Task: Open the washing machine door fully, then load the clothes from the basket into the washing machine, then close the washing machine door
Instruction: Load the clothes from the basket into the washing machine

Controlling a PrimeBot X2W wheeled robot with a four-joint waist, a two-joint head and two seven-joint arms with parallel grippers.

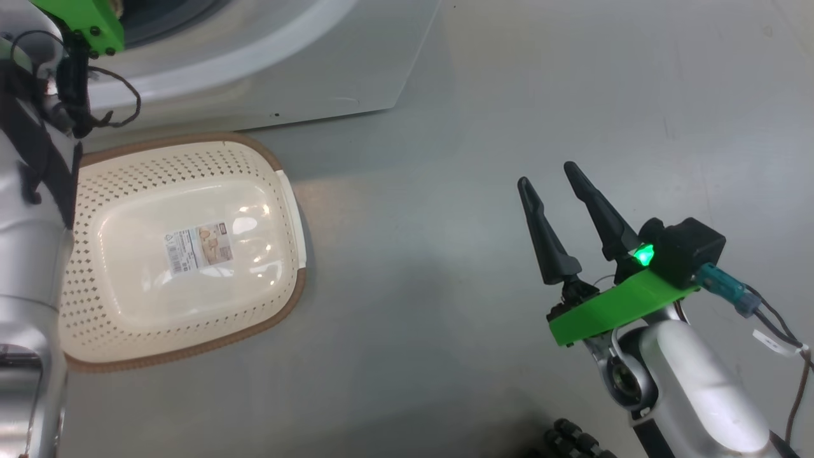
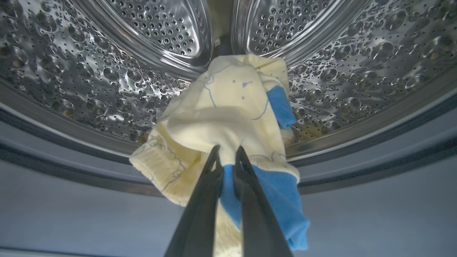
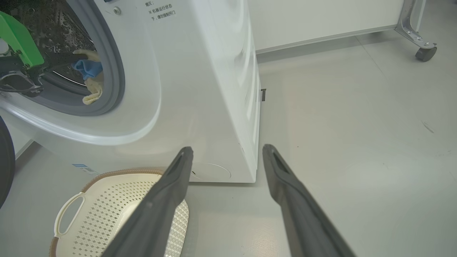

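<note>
The left hand (image 2: 227,154) is reached into the mouth of the washing machine (image 3: 200,89), its two dark fingers (image 2: 200,214) pressed nearly together and clamped on the clothes (image 2: 228,114). The clothes are a bunched pale yellow garment with faint blue outline prints and a small blue piece (image 2: 282,200) pinched between the fingers. The bundle hangs at the front lip of the perforated steel drum (image 2: 107,71), partly over the grey gasket (image 3: 116,71), with its upper end reaching into the drum. The cream perforated basket (image 1: 127,184) stands on the grey floor (image 1: 509,95) just in front of the washer's base, brown rim up, and the label sticker (image 1: 198,248) shows on its bottom. The right hand (image 1: 547,173) hovers over the floor well to the right of the basket, its fingers spread apart and gripping nothing.
</note>
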